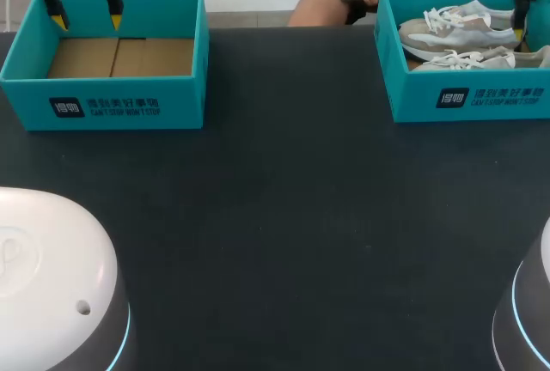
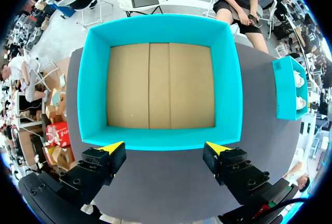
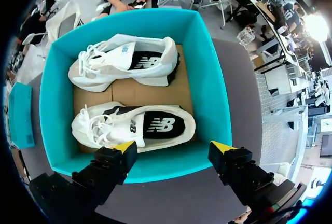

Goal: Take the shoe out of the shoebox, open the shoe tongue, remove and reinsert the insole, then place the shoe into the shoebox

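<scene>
Two white sneakers stand upright in the teal shoebox at the table's back right. In the right wrist view the nearer shoe lies just ahead of my right gripper, and the other shoe lies beyond it. This gripper hangs open over the box's near wall and holds nothing. In the head view only one of its fingers shows, at the box's right end. My left gripper is open and empty above a second, empty teal box at the back left.
The empty box's cardboard floor is bare, and its near wall lies between my left fingertips. Dark tabletop spreads between the two boxes and toward the front. The arms' white bases fill the front corners.
</scene>
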Tool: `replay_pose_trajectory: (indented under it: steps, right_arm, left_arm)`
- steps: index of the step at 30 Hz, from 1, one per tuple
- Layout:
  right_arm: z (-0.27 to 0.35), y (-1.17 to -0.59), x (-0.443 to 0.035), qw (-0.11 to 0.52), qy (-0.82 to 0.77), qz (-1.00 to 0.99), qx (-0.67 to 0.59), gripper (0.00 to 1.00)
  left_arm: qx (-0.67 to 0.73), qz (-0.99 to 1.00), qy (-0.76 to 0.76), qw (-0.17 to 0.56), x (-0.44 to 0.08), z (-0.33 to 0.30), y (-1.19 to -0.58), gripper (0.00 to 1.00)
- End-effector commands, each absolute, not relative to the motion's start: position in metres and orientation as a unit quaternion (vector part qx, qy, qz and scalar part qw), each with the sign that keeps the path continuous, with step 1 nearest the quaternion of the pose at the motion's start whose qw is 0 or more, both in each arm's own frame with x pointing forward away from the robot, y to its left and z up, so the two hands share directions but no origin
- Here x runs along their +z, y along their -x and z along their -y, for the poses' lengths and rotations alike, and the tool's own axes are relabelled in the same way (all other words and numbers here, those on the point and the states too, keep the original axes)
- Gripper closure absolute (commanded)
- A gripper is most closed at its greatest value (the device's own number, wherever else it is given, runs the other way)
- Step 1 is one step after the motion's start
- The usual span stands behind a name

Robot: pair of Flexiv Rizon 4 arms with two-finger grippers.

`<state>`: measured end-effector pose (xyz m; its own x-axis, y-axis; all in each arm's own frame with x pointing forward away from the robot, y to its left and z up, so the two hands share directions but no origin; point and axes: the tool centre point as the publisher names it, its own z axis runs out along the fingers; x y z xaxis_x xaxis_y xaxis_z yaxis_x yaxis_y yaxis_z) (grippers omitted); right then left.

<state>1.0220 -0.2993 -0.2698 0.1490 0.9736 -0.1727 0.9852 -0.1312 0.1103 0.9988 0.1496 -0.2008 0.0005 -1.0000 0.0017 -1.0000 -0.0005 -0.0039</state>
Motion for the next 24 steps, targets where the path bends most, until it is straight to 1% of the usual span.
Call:
replay_pose_trajectory:
  steps: [1,2,5,6,8,9,12,18,19,20,23,24]
  right_arm:
    - [0.305,-1.030,-0.296,0.096,-0.754,-0.649,-0.030,0.32]
    - [0.308,-1.032,-0.300,0.101,-0.755,-0.647,-0.035,0.34]
    - [0.314,-1.034,-0.309,0.103,-0.757,-0.645,-0.039,0.34]
    - [0.316,-1.035,-0.312,0.106,-0.755,-0.645,-0.044,0.35]
    - [0.322,-1.036,-0.317,0.108,-0.761,-0.638,-0.047,0.32]
    - [0.324,-1.037,-0.318,0.108,-0.761,-0.638,-0.046,0.39]
    - [0.331,-1.038,-0.323,0.111,-0.762,-0.636,-0.051,0.36]
    - [0.339,-1.040,-0.340,0.106,-0.758,-0.640,-0.067,0.36]
    - [0.339,-1.040,-0.343,0.107,-0.756,-0.642,-0.071,0.41]
    - [0.340,-1.041,-0.347,0.113,-0.754,-0.643,-0.076,0.43]
    - [0.342,-1.043,-0.354,0.112,-0.753,-0.644,-0.077,0.47]
    - [0.343,-1.044,-0.357,0.111,-0.753,-0.644,-0.079,0.46]
  left_arm:
    - [-0.001,-0.707,0.707,0.000,-0.201,-0.150,-0.999,0.00]
    - [-0.001,-0.707,0.707,0.000,-0.201,-0.150,-0.999,0.00]
    - [-0.001,-0.707,0.707,0.000,-0.201,-0.150,-0.999,0.00]
    - [-0.001,-0.707,0.707,0.000,-0.201,-0.150,-0.999,0.00]
    - [-0.001,-0.707,0.707,0.000,-0.201,-0.150,-0.999,0.00]
    - [-0.001,-0.707,0.707,0.000,-0.201,-0.150,-0.999,0.00]
    - [-0.001,-0.707,0.707,0.000,-0.201,-0.150,-0.999,0.00]
    - [-0.001,-0.707,0.707,0.000,-0.201,-0.150,-0.999,0.00]
    - [-0.001,-0.707,0.707,0.000,-0.201,-0.150,-0.999,0.00]
    - [-0.001,-0.707,0.707,0.000,-0.201,-0.150,-0.999,0.00]
    - [-0.001,-0.707,0.707,0.000,-0.201,-0.150,-0.999,0.00]
    - [-0.001,-0.707,0.707,0.000,-0.201,-0.150,-0.999,0.00]
